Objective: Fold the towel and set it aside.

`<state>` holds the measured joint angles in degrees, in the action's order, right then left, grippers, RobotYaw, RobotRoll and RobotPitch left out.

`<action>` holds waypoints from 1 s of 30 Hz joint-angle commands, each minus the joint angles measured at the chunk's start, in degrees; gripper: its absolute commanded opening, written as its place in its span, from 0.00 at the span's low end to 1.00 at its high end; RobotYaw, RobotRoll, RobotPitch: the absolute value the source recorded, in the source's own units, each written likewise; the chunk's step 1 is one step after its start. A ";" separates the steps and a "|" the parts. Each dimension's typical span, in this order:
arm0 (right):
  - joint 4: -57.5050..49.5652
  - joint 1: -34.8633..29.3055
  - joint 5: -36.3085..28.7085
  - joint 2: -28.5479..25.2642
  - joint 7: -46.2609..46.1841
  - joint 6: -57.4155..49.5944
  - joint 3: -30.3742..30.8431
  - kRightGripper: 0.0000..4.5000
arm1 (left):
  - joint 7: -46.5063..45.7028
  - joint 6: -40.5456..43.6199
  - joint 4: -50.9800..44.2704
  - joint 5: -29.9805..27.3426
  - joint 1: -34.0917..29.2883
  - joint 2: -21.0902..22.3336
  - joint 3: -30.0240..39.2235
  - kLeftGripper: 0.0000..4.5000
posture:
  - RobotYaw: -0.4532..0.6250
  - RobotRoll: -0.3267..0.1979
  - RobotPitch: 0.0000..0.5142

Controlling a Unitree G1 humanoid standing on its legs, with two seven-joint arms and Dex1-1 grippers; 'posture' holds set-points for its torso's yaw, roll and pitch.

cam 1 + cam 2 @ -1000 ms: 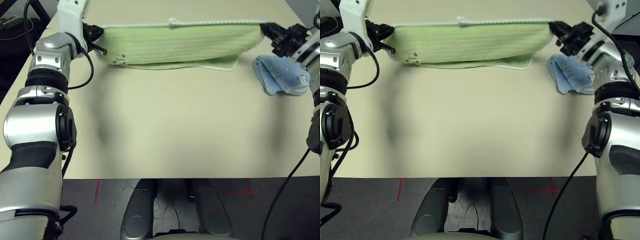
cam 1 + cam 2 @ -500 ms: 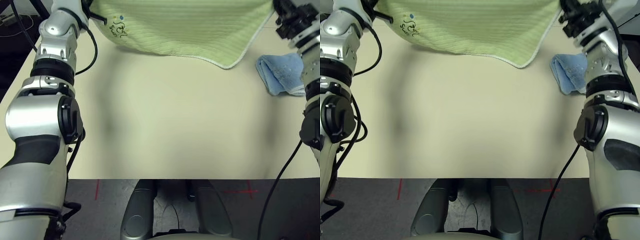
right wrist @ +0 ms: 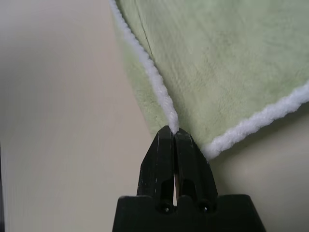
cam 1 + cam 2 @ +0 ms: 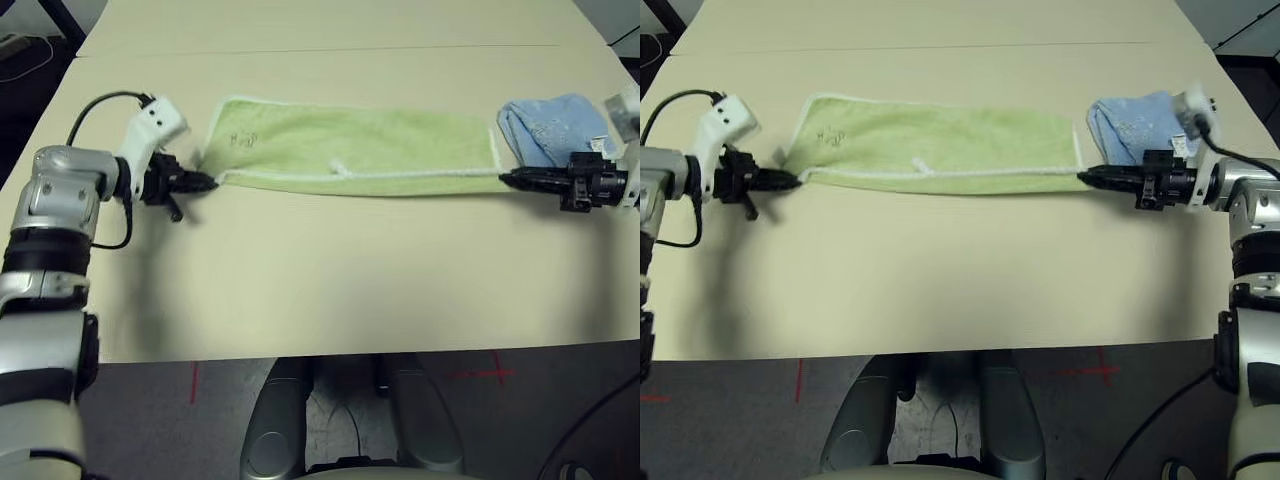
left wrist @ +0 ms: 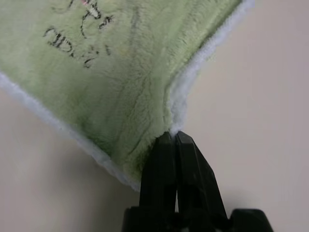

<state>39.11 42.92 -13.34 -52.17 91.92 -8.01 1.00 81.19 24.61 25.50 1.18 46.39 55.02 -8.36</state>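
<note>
While both grippers (image 4: 205, 182) (image 4: 508, 178) pinch its corners, towel (image 4: 360, 150) lies between.

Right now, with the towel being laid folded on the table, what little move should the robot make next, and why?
Probably keep both grippers shut and draw the towel toward the front edge while lowering it. The towel is still being laid on the table, folded in half lengthwise, and the left gripper and the right gripper are shut on its two near corners. That would lay it flat, ready for another fold, or for moving it aside.
</note>
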 commanded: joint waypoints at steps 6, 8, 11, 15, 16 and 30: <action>1.76 -3.56 2.86 -6.96 0.58 14.58 9.70 0.00 | 11.16 1.65 -7.26 -2.29 -5.43 8.82 -6.07 0.01 | 0.48 0.62 0.59; 4.57 -2.74 4.36 -7.24 0.58 17.76 10.61 0.00 | 11.31 2.75 -8.50 -4.66 -5.19 10.57 -7.19 0.01 | 0.48 0.62 0.60; 10.27 0.06 6.95 -6.34 0.23 21.92 10.24 0.00 | 11.31 5.48 -10.27 -9.51 -3.25 13.36 -8.98 0.01 | 0.49 0.62 0.59; 16.90 3.97 10.37 -5.57 -1.64 26.81 10.38 0.00 | 11.31 9.04 -12.15 -16.22 0.14 17.30 -12.60 0.01 | 0.50 0.62 0.59; 18.35 4.84 11.09 -5.39 -2.07 27.96 10.35 0.00 | 11.31 9.64 -12.46 -17.65 0.90 18.10 -13.48 0.01 | 0.50 0.62 0.59; 6.97 0.99 -2.82 -11.63 0.58 22.41 12.61 0.00 | 11.31 4.63 -4.79 -21.42 6.44 21.88 -21.57 0.01 | 0.50 0.62 0.58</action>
<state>47.38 46.17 -14.15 -60.59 92.18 17.03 12.82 92.51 31.46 17.00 -24.19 53.37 75.06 -28.50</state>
